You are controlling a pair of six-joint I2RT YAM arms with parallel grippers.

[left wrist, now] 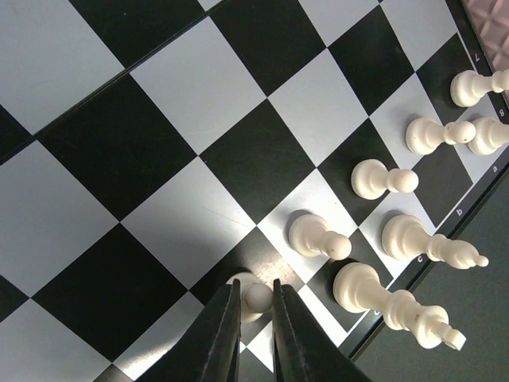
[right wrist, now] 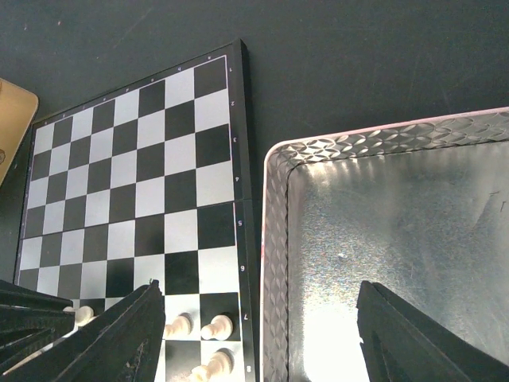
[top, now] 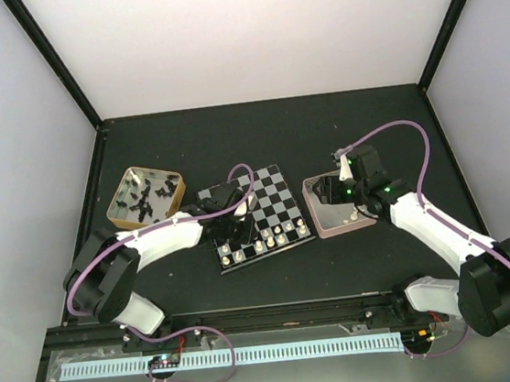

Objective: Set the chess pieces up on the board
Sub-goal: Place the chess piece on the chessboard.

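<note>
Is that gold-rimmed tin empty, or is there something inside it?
Not empty. Seen from above, the tin holds a loose jumble of black chess pieces scattered across its floor.

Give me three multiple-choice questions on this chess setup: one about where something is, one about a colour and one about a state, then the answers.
1. Where do the black pieces lie, relative to the board?
A) in the gold-rimmed tin to its left
B) on its squares
C) in a bowl to its right

2. What colour are the pieces standing on the board?
A) black
B) cream-white
C) red

3. How do the jaws of the right gripper stand?
A) wide open above the pink tray
B) shut on a pawn
C) shut on the board's rim

Answers:
1 A: the top view shows dark figures heaped in the tin.
2 B: both wrist views show only pale figures on the squares.
3 A: the right wrist view shows the jaws far apart over the tray.
</note>
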